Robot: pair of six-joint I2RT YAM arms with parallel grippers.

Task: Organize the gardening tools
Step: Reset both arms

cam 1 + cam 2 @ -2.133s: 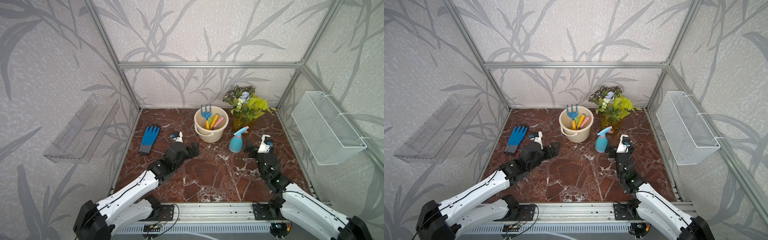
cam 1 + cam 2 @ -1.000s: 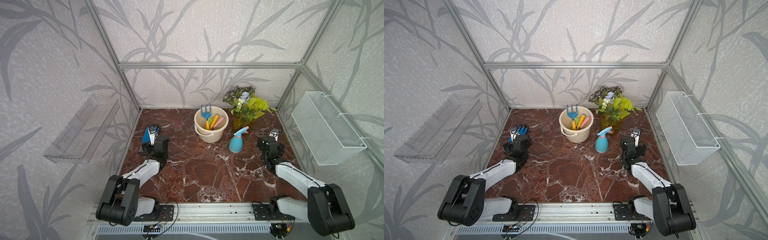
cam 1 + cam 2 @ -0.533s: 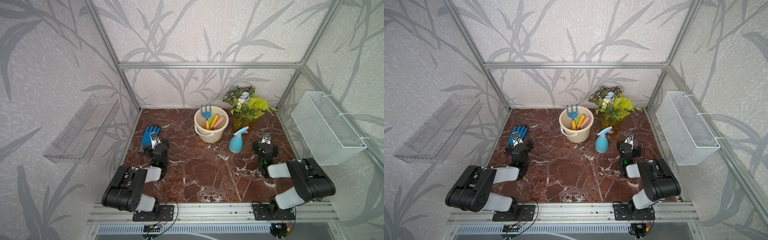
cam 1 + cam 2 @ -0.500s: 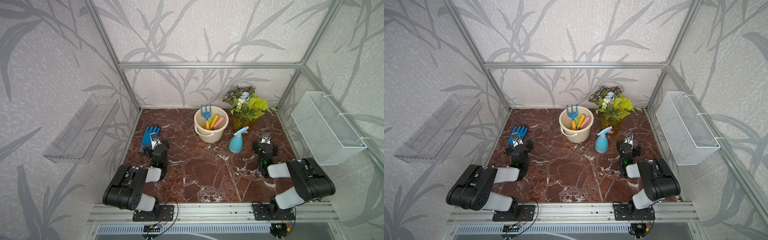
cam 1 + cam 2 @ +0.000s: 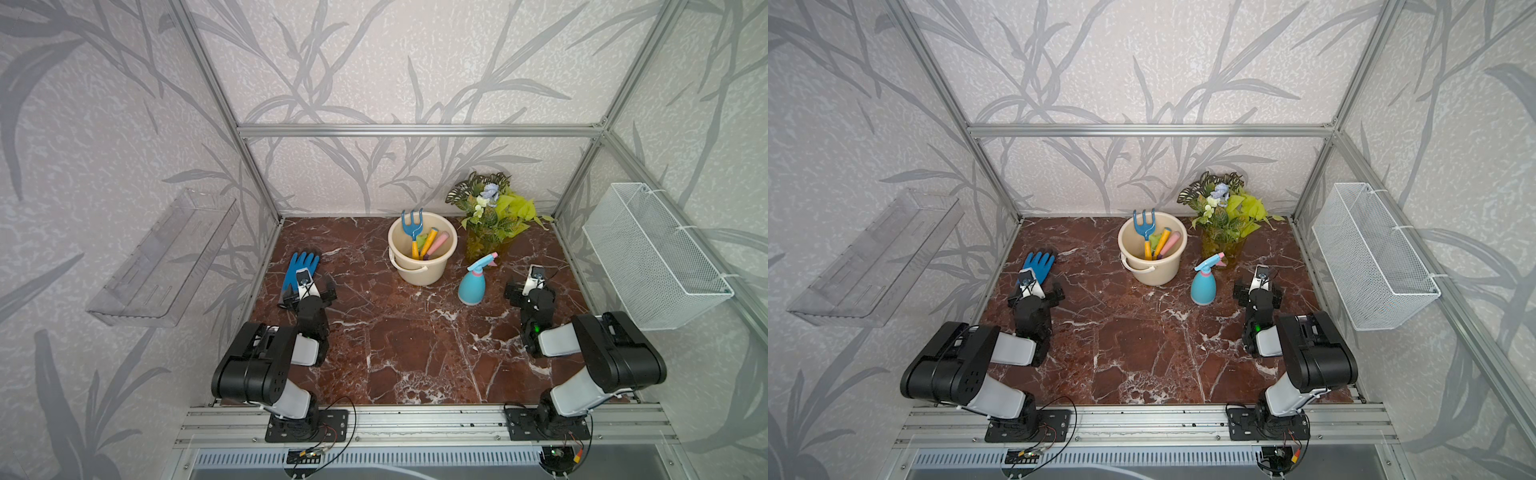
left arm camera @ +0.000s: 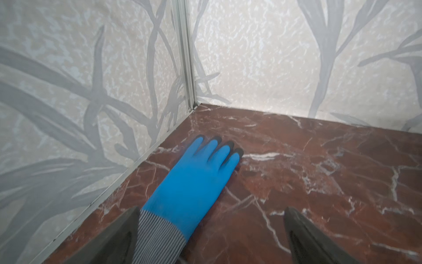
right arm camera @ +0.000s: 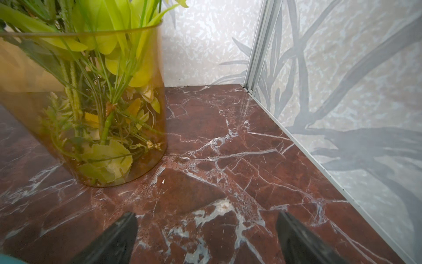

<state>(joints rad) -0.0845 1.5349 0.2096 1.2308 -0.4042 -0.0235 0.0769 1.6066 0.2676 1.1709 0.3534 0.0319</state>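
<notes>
The gardening tools stand in a cream bucket [image 5: 432, 272] [image 5: 1154, 270] at the back middle: a blue fork [image 5: 411, 226] [image 5: 1144, 226] sticks up, with a yellow handle [image 5: 429, 243] and a pink handle [image 5: 439, 242] beside it. Right of the bucket a light-blue spray bottle [image 5: 472, 284] [image 5: 1203, 286] stands upright. My left gripper [image 5: 308, 293] [image 5: 1036, 296] [image 6: 211, 212] is open and empty, low over the grey cuff of a blue glove [image 5: 303, 264] [image 6: 194, 178]. Open and empty too, my right gripper [image 5: 531, 291] [image 5: 1258, 292] [image 7: 205, 216] sits over bare marble right of the bottle.
A yellow glass vase [image 5: 482, 245] [image 7: 91, 114] of green plants stands behind the bottle. A clear shelf [image 5: 166, 257] hangs on the left wall, a white wire basket [image 5: 648, 257] on the right wall. Both arms are folded back near the front rail.
Both arms have drawn back from the middle of the floor and folded toward the front rail. The left gripper swung left over the glove. Both grippers stay open.
</notes>
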